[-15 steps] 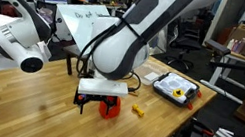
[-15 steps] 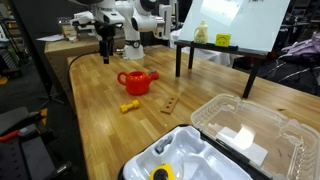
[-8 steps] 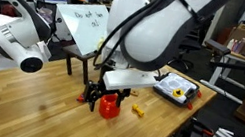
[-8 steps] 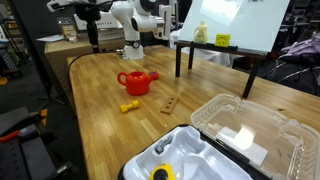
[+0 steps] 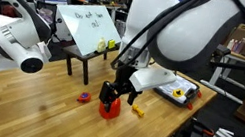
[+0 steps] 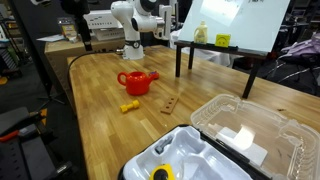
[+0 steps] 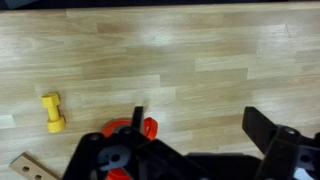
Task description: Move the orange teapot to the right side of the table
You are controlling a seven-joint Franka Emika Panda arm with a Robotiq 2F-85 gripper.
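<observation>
The orange teapot (image 5: 108, 108) stands upright on the wooden table (image 5: 25, 102), near its edge. It also shows in an exterior view (image 6: 135, 82), spout to the right. My gripper (image 5: 111, 90) hangs open and empty above the table, beside the teapot and not touching it; in an exterior view (image 6: 76, 36) it is up and left of the pot. In the wrist view the open fingers (image 7: 190, 140) frame bare wood (image 7: 200, 50), and the teapot (image 7: 147, 127) peeks out behind one finger at the bottom.
A small yellow piece (image 6: 127, 106) and a small wooden strip (image 6: 172, 102) lie near the teapot. A red-and-purple block (image 5: 84, 97) lies beside it. A black-legged stand with a white board (image 6: 235, 25), a clear plastic box (image 6: 250, 130) and a white tray (image 6: 190, 155) occupy the table.
My gripper has risen from low over the teapot and drawn away from it, still open. The teapot has not moved.
</observation>
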